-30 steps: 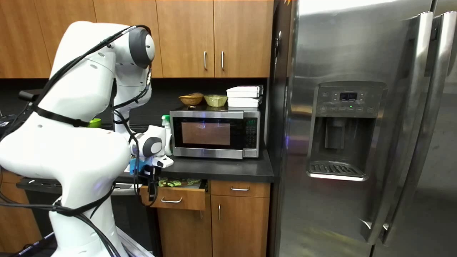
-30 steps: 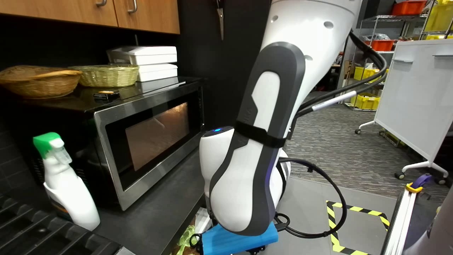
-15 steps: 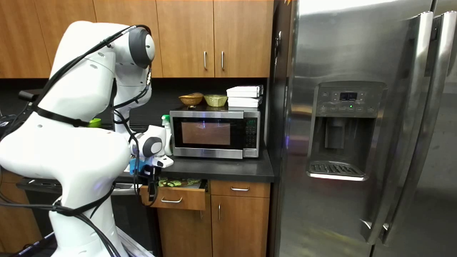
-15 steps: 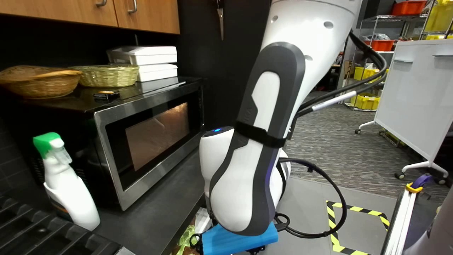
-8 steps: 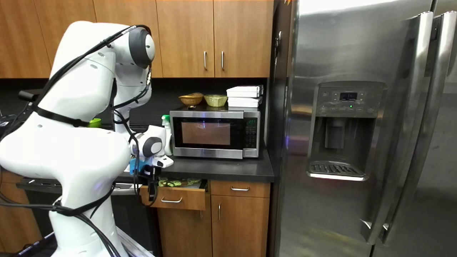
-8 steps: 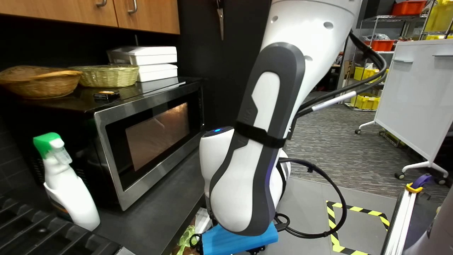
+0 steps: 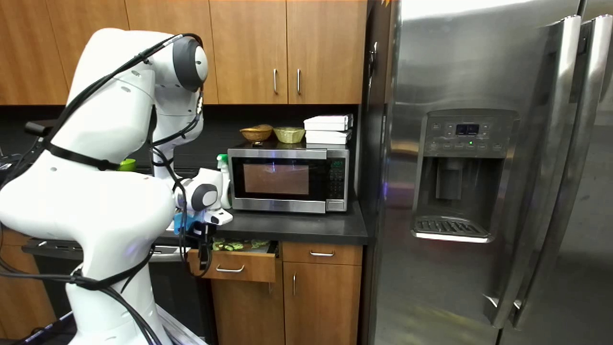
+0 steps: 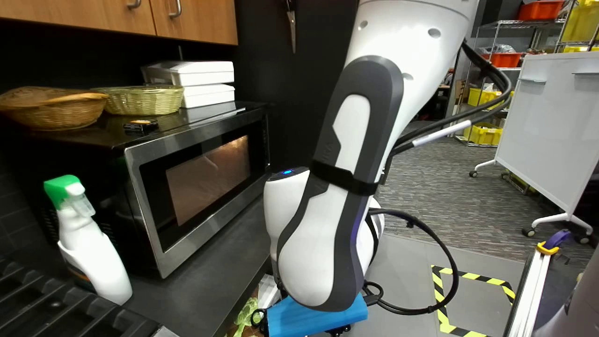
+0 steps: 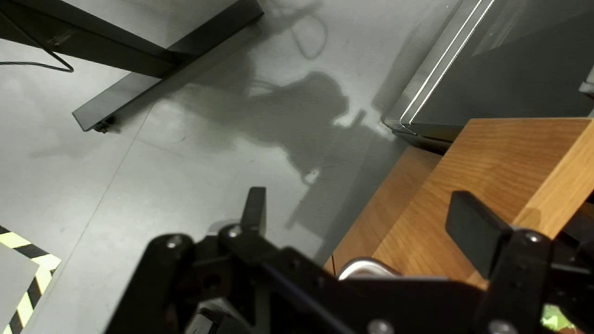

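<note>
In the wrist view my gripper (image 9: 362, 208) stands wide open, nothing between its fingers. Its left fingertip shows against the grey floor, its right one against the wooden drawer front (image 9: 515, 157). A curved silver handle (image 9: 364, 265) shows between them, partly covered by the gripper's body. The drawer (image 7: 258, 268) is pulled out below the dark counter in an exterior view, with my gripper close to its left part. Green leafy items (image 7: 233, 246) lie inside it. Contact between fingers and drawer cannot be told. In an exterior view (image 8: 318, 316) the fingers show below the blue wrist cover.
On the counter (image 7: 297, 225) stand a microwave (image 7: 287, 177) and a white spray bottle (image 8: 91, 252) with a green top. Two baskets and white boxes (image 7: 328, 129) sit on the microwave. A steel fridge (image 7: 459, 287) is at the right. Black cables (image 7: 119, 282) hang along the arm.
</note>
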